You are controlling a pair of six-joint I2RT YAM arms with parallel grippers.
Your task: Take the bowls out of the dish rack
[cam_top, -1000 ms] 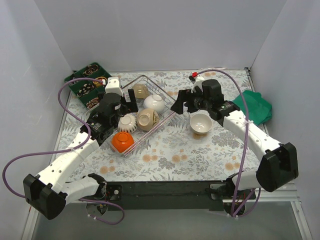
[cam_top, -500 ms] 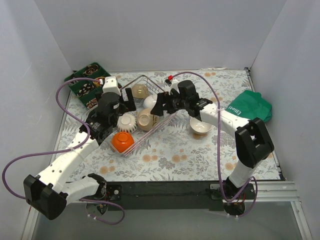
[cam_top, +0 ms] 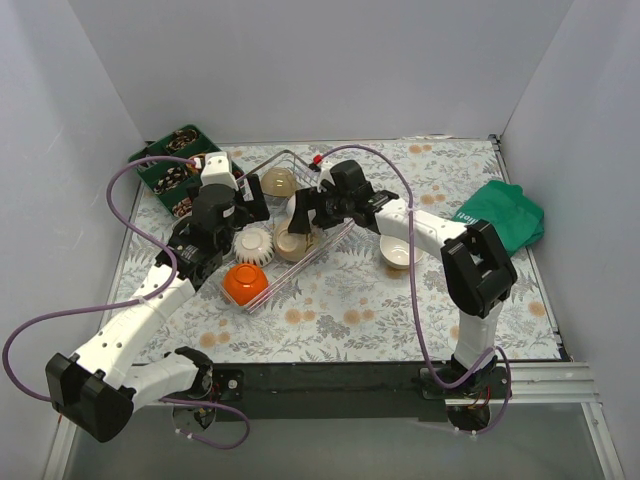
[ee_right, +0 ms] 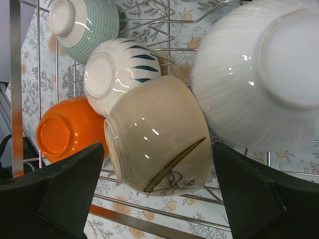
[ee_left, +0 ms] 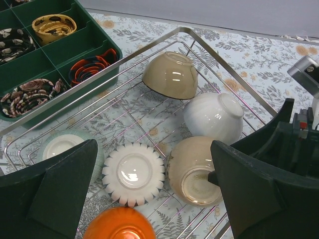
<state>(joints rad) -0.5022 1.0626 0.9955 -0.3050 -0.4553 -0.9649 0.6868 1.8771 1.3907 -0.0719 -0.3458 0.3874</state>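
Wide open and empty, the right gripper (ee_right: 157, 159) points straight at the tan leaf-painted bowl (ee_right: 157, 124), tipped sideways in the dish rack (ee_left: 149, 48).

White arms (cam_top: 135, 318) w/ black joints, purple cables (cam_top: 112, 200), black jaws.

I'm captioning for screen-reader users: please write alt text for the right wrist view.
The open right gripper frames a beige bowl with a leaf motif lying on its side in the dish rack. Around it lie a white ribbed bowl, a blue-striped white bowl, a green patterned bowl and an orange bowl.
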